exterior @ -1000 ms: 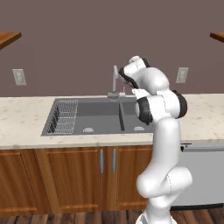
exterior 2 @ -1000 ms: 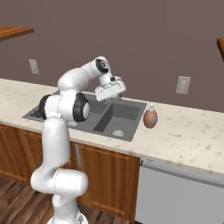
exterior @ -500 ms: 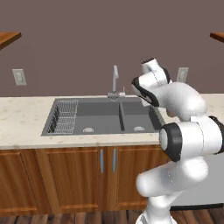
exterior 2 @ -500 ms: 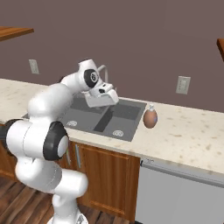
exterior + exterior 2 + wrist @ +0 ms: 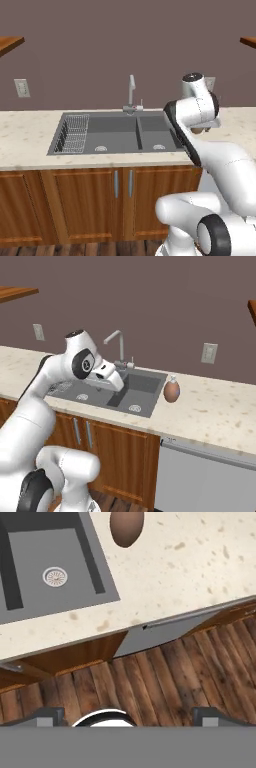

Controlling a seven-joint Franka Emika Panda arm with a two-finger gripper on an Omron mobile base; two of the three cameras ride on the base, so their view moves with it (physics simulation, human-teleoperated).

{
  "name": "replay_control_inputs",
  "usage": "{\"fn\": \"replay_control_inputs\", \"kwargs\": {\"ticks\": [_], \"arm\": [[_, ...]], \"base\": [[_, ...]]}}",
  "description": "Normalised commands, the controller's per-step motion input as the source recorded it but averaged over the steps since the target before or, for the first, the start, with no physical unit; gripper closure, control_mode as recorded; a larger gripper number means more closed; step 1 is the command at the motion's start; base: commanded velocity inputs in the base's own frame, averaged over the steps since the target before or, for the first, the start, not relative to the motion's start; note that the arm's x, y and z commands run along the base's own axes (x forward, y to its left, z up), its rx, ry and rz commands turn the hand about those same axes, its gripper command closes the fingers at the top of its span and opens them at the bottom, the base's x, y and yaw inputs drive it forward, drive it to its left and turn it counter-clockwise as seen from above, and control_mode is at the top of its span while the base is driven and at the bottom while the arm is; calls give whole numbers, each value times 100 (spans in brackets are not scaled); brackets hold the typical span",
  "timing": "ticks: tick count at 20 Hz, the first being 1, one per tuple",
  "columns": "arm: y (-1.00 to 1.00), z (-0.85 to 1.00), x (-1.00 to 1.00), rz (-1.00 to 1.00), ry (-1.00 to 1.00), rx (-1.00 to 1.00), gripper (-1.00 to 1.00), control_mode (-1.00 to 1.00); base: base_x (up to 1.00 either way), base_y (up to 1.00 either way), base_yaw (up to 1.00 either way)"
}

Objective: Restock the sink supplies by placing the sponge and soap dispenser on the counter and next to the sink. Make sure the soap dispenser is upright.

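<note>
The soap dispenser (image 5: 171, 391), a reddish-brown egg-shaped bottle with a pale pump, stands upright on the beige counter (image 5: 215, 411) just right of the dark grey sink (image 5: 135, 393). In the hand view the soap dispenser (image 5: 126, 527) lies at the top edge, beside the sink's right basin (image 5: 45, 562) and above the counter's (image 5: 175, 572) front edge. My gripper (image 5: 119, 387) hangs above the floor in front of the counter, left of the bottle and apart from it. My gripper (image 5: 130, 716) is open and holds nothing, its fingertips (image 5: 50, 714) set wide. The sponge is out of view.
A slim chrome faucet (image 5: 131, 92) rises behind the sink (image 5: 115, 132). A wire dish rack (image 5: 74, 134) sits in the left basin. Below the counter are brown cabinets (image 5: 85, 195), a grey dishwasher front (image 5: 200, 476) and wood floor (image 5: 150, 677).
The arm has folded down and its hand has swung from near the faucet back to in front of the counter. The jaws stay open; the bottle has not moved.
</note>
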Motion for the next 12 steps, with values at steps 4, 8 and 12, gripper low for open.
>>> {"fn": "replay_control_inputs", "kwargs": {"ticks": [4,8,12], "arm": [[12,1,-100,0,-13,12,-100,-100],[24,0,-100,0,-3,12,-100,-100],[30,-1,-81,0,0,5,-100,-100]], "base": [[0,0,0],[0,0,0],[0,0,0]]}}
